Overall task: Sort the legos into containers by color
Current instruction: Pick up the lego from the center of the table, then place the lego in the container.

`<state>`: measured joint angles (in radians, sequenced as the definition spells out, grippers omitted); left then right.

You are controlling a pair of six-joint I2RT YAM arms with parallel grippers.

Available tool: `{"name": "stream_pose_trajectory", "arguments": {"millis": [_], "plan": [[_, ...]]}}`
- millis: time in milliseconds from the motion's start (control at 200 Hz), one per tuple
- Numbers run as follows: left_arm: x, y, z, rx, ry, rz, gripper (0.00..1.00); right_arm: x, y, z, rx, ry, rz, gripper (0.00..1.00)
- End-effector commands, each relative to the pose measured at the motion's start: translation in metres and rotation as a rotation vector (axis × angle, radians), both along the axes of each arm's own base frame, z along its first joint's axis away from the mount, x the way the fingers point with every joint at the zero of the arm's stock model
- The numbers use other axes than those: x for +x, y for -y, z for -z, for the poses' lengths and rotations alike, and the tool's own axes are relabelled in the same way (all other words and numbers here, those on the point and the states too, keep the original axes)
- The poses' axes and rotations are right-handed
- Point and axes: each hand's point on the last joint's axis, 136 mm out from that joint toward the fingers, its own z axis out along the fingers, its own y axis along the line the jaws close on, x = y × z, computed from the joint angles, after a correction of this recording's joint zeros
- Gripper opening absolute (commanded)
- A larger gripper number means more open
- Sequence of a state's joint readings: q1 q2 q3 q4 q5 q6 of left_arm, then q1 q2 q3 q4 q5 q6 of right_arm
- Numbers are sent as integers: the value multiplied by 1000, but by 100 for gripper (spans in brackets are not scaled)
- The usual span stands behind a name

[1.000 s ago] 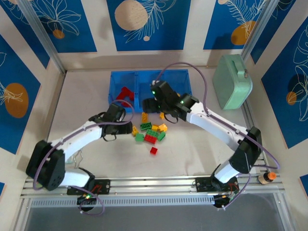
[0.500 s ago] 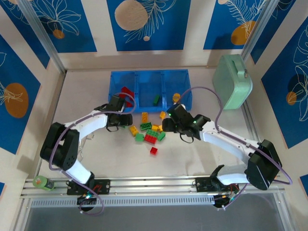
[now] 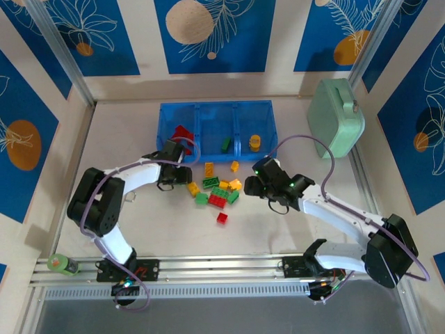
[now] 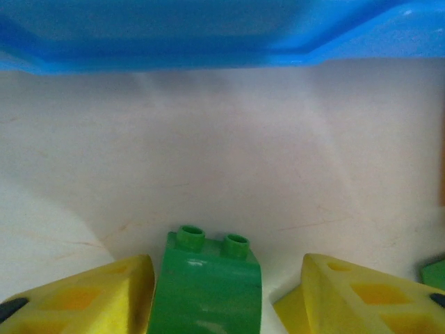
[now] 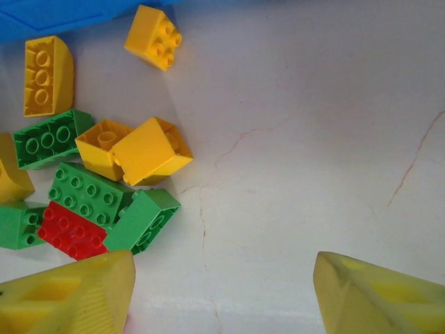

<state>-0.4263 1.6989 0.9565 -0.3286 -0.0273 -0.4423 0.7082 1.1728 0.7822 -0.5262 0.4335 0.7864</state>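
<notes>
Lego (image 4: 205, 285), green, between left jaws, gap one side

No legible txt, labels, brands or nos. on legos (image 5: 87, 191), tray (image 3: 215, 106) or mint case (image 3: 336, 118).

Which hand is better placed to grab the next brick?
Left: the left hand straddles a green brick just short of the blue tray. The right hand hangs open over bare table beside the brick pile.
</notes>
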Motion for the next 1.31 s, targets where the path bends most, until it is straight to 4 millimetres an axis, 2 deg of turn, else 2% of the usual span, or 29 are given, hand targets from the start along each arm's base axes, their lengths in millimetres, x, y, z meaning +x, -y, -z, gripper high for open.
{"name": "stream_pose_trajectory", "arguments": {"millis": [0,120,270,375,515,660,800,875,1061,1301], "plan": [[-2,-4,6,16,-12,-5,57,-3,2,0,29,-6,15,69],[-9,-8,7,19,-13,-12,55,-5,5,2,29,-8,23,68],[-14,-13,9,39,-17,-15,47,-5,5,4,36,-13,24,68],[-15,-12,2,49,-7,-9,40,-5,5,2,39,-8,24,67],[-10,-1,-26,37,58,13,35,-5,8,2,34,-4,35,67],[-1,18,-70,-2,146,47,33,-6,21,9,24,-40,93,64],[14,43,-113,-47,242,93,33,-8,27,16,30,-70,116,63],[25,56,-123,-65,262,112,33,-10,27,18,35,-75,114,63],[53,83,-133,-76,270,165,33,-16,27,18,46,-78,102,63],[94,108,-125,-29,240,211,35,-27,33,25,50,-103,106,63]]}}
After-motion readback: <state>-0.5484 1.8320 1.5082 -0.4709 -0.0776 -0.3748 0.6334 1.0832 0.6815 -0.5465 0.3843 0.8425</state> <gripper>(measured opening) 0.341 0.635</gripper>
